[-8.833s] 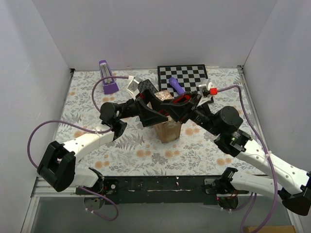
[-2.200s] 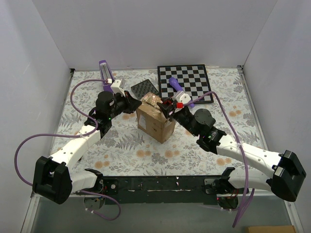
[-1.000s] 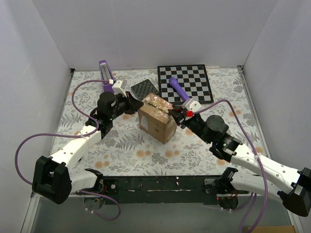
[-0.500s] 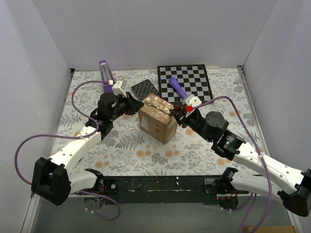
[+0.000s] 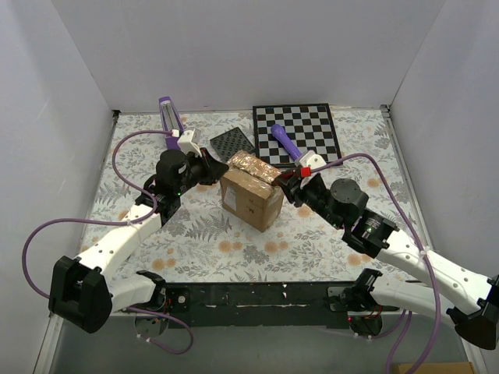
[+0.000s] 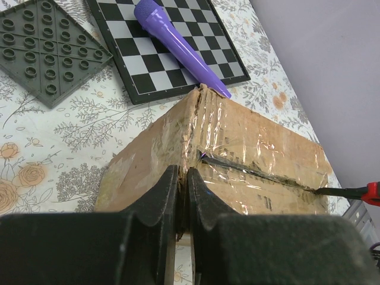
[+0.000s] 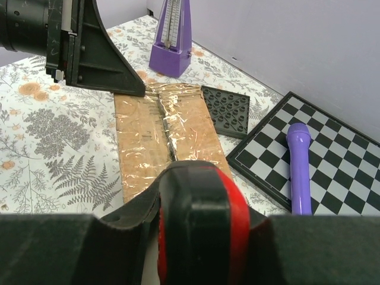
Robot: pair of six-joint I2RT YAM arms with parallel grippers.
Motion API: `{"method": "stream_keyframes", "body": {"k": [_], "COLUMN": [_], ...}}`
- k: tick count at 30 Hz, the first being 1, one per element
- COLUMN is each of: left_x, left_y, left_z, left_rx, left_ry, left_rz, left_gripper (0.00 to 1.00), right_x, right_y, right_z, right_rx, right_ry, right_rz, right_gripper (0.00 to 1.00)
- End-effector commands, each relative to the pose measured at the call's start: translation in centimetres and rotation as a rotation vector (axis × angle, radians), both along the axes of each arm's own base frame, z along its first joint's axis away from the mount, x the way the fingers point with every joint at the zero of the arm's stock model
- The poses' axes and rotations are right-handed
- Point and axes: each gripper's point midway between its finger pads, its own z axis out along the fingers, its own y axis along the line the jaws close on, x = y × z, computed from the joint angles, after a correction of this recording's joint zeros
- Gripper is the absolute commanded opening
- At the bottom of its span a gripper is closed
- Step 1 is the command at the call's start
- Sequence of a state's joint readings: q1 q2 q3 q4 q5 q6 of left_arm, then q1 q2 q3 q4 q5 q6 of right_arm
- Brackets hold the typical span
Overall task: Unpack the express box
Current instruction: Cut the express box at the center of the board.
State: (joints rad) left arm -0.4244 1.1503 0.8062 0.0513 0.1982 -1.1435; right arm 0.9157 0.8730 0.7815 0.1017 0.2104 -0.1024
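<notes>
Jaws of the left gripper (image 6: 183, 176) are squeezed shut, right at the 10 o'clock edge of the express box (image 5: 251, 195). The right gripper (image 5: 290, 178) grips a red-handled tool (image 6: 356, 192) at the box's 2 o'clock. The brown taped box sits mid-table, with the chessboard (image 5: 312, 125) at its 1 o'clock.

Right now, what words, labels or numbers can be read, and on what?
No text is legible.
Box: dark print on its taped face, too blurred to read.
Metronome: scale marks, too small to read.
Chessboard: no lettering visible.
</notes>
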Motion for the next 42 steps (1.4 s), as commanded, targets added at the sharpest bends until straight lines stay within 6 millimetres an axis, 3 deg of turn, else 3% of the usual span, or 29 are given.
{"method": "stream_keyframes", "body": {"k": [1, 42], "left_x": [2.5, 2.3], "left_y": [5.3, 6.0], "left_z": [1.2, 0.6], "left_rx": [0.061, 0.070], "left_ry": [-0.075, -0.077], "left_rz": [0.272, 0.300], "left_gripper": [0.00, 0.00], "right_x": [0.4, -1.1], "right_y": [-3.2, -5.8], "right_z": [-1.5, -2.4], "right_rx": [-0.100, -0.163], "right_ry": [0.043, 0.100], "right_rz": [-0.116, -0.141], "right_gripper": [0.01, 0.01]}}
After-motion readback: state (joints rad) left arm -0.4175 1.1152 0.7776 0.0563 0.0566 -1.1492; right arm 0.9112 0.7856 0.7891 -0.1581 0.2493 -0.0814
